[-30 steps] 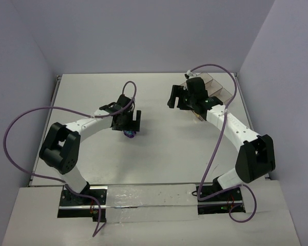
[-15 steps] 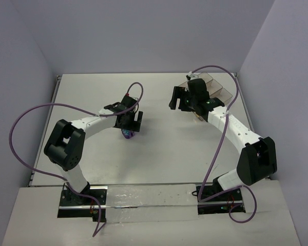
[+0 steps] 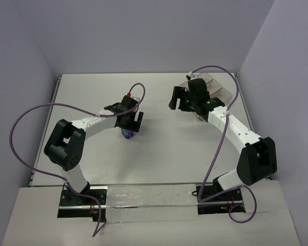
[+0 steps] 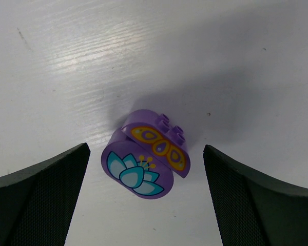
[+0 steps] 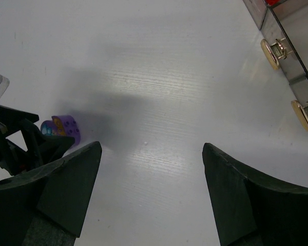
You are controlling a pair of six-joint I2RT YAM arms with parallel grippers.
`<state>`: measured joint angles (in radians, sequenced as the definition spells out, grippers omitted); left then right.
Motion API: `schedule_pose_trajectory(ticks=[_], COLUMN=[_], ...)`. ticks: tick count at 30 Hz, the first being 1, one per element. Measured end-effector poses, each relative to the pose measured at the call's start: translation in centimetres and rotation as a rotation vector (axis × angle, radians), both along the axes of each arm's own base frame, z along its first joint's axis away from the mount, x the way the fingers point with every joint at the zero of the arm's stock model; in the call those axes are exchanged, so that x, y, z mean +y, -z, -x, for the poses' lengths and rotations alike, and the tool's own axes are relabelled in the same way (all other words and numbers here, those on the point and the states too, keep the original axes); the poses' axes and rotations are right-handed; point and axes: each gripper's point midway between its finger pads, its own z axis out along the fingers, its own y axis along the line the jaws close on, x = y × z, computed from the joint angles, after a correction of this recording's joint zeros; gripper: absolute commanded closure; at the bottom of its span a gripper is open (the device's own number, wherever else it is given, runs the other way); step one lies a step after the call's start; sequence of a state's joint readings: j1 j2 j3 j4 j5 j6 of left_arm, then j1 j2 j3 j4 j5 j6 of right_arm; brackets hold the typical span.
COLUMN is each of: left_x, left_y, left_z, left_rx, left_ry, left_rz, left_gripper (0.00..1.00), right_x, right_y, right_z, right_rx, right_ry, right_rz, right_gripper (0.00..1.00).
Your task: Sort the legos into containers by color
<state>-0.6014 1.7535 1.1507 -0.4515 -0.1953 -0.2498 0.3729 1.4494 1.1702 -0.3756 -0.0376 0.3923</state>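
Two purple legos [image 4: 146, 154] lie touching on the white table, one printed with a teal flower, one with a yellow pattern. My left gripper [image 4: 145, 149] is open and low over them, one finger on each side, not touching. In the top view the legos [image 3: 127, 134] sit just under the left gripper [image 3: 132, 124]. My right gripper [image 3: 175, 98] is open and empty above bare table, left of the smoky-grey container [image 3: 215, 87]. The right wrist view shows the right gripper [image 5: 151, 148], the legos [image 5: 66, 128] at far left and the container [image 5: 292, 46] at top right.
The container has gold clasps [image 5: 272, 47] on its near side, and a bit of red [image 5: 273, 2] shows in it at the frame's top edge. White walls close in the table on three sides. Purple cables loop over both arms.
Over the last second my left arm's elbow swung right and the gripper settled over the purple legos. My right gripper shifted slightly to the right. Little has moved in the last half second.
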Motion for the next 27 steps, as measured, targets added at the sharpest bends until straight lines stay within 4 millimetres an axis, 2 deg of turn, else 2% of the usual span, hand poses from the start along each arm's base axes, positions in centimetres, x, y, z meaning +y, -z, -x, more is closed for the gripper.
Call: schedule_pose_trajectory(ticks=[8,15,21,27], left_x=[-0.8,-1.4,-1.8,-1.7], left_y=[2.0,2.1,2.2,2.5], left_z=[0.4,0.8,1.2,2.3], left_rx=[0.056,0.082,0.098,0.12], left_ry=[0.024,-0.006,-0.038,-0.045], left_rz=[0.013,0.061,0.087,0.085], left_gripper=[0.02,0.05,0.02,0.06], right_x=[0.0,0.1,0.3,0.4], right_y=[0.4,0.6,0.5,0.5], right_z=[0.2,0.4,0.5,0.5], right_rx=[0.009,0.017,0.02,0.022], right_ry=[-0.003,-0.009,-0.019,-0.022], right_rz=[0.001,-0.001,-0.01,-0.014], right_gripper=[0.13,0.13,0.13,0.13])
